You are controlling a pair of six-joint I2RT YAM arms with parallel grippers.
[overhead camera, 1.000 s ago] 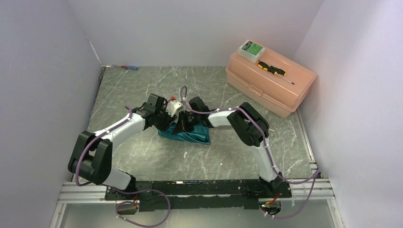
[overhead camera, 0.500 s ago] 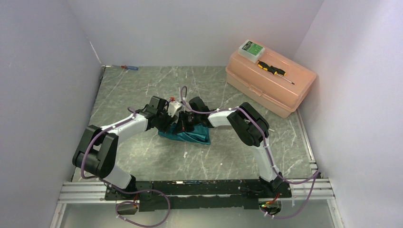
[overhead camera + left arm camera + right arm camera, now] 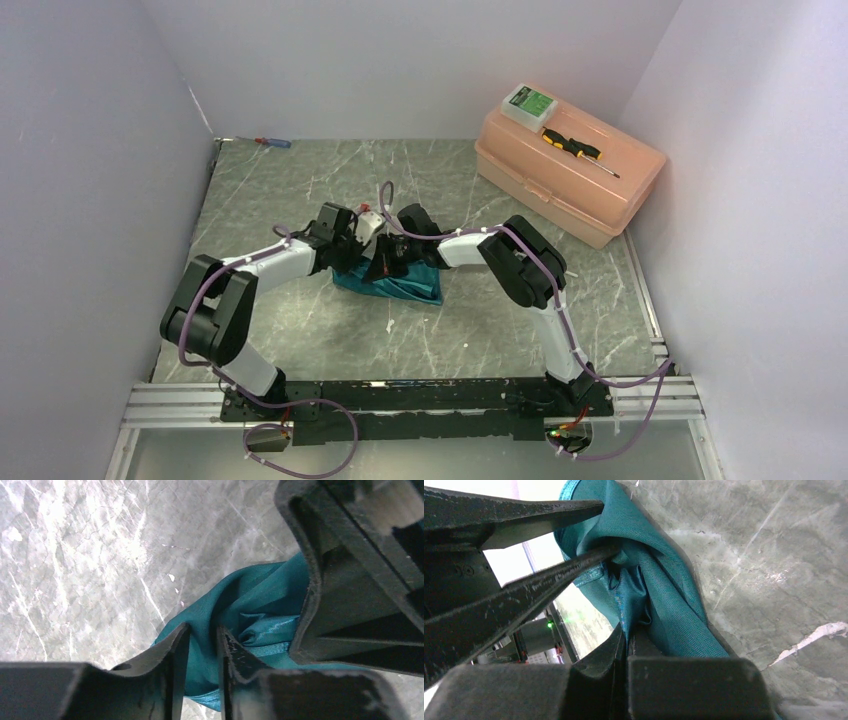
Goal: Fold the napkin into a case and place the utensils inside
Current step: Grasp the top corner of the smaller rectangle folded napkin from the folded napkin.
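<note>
The teal napkin (image 3: 400,283) lies bunched in a crumpled heap at the table's middle, between both arms. My left gripper (image 3: 350,252) is at the heap's left end. In the left wrist view its two fingers stand close together, a fold of the napkin (image 3: 250,595) filling the narrow gap at the left gripper (image 3: 202,632). My right gripper (image 3: 386,263) is right beside it, and in the right wrist view the right gripper (image 3: 626,632) is shut on a raised pleat of the napkin (image 3: 664,590). The left gripper's fingers (image 3: 549,510) pinch the cloth just above. The utensils are out of view.
A pink toolbox (image 3: 600,190) stands at the back right, carrying a small green-and-white box (image 3: 528,103) and a yellow-and-black screwdriver (image 3: 575,147). A red-and-blue screwdriver (image 3: 270,142) lies in the far left corner. Pale walls enclose the marbled table (image 3: 300,190).
The left arm's elbow has swung rightward and its gripper is still at the napkin's left end. The right arm and its grip have not moved.
</note>
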